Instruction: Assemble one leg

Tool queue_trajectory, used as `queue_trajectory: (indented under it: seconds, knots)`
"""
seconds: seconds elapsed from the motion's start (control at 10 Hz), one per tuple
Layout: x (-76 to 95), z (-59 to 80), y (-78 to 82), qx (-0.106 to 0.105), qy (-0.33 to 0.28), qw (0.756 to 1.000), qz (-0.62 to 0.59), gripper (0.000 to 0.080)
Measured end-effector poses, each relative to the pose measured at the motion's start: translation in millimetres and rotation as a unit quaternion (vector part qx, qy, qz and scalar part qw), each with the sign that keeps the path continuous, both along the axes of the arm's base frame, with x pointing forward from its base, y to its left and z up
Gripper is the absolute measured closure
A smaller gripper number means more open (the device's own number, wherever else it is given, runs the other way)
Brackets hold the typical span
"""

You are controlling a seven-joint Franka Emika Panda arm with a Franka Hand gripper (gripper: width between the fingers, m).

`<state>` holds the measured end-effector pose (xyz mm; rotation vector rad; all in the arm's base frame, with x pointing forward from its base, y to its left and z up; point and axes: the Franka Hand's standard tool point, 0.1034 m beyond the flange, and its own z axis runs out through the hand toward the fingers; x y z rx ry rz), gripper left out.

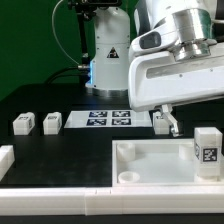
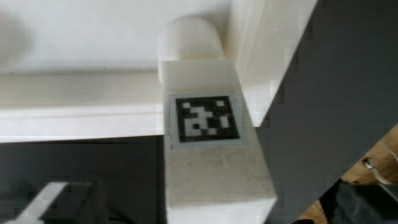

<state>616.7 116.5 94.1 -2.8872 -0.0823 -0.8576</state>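
Observation:
One leg [image 1: 159,118] lies on the black table just behind the white tray [image 1: 150,148], and my gripper [image 1: 165,126] is open above the tray's right end. In the wrist view another leg [image 2: 210,115] fills the middle with its tag facing the camera. Its far end is at the tray wall [image 2: 80,100], and the gripper [image 2: 222,208] is open over its near end. This leg [image 1: 207,149] stands upright at the tray's right end. Two more legs [image 1: 22,123] [image 1: 50,122] lie at the exterior view's left.
The marker board [image 1: 108,120] lies between the left legs and my gripper. A white block [image 1: 5,160] sits at the left edge. A long white rail [image 1: 90,205] runs along the front. The arm's base [image 1: 108,60] stands behind.

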Motion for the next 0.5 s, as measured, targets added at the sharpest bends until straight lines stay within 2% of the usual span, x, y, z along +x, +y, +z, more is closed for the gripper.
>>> queue_trajectory:
  seconds: [0.2, 0.4, 0.5]
  knots:
    - [0.9, 0.1, -0.4, 0.000, 0.004, 1.000, 0.000, 0.0150]
    - [16.5, 13.3, -2.3, 0.011, 0.052, 0.998, -0.017, 0.0150]
    - [20.9, 11.8, -1.1, 0.015, 0.078, 0.997, -0.019, 0.0150]
